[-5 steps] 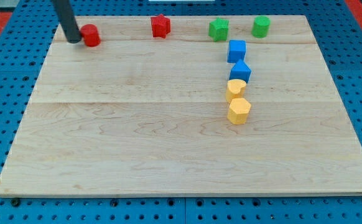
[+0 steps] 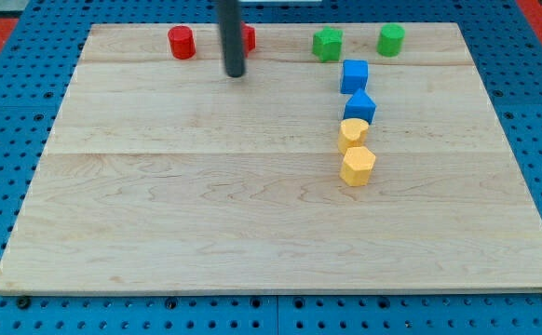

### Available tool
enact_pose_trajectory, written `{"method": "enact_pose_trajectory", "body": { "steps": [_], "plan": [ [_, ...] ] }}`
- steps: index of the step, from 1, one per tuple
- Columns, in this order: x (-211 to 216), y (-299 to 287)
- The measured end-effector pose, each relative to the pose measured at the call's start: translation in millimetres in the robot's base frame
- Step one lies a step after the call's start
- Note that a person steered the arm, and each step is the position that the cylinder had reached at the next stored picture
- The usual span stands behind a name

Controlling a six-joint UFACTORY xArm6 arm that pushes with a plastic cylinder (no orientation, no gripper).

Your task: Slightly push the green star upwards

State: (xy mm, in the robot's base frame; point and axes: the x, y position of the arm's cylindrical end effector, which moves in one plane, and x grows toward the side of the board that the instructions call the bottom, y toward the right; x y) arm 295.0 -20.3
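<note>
Blue pegboard surrounds the wooden bench (image 2: 252, 233). No gripper exists, so no jaw state; the dark rod's tip (image 2: 236, 73) sits left of the green star block (image 2: 327, 44), probably masking a red block (image 2: 248, 39), still needing its near side.

The scene is evenly and brightly lit; only short, soft shadows are cast beside the blocks. No glare is seen on the wooden board (image 2: 206, 205). The rod is slightly blurred.
</note>
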Motion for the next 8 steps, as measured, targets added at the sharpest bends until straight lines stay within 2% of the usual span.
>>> {"method": "enact_pose_trajectory", "body": {
  "steps": [3,5,7,8],
  "plan": [
    [-15,91],
    [-28,102],
    [-7,97],
    [-14,95]
  ]
}}
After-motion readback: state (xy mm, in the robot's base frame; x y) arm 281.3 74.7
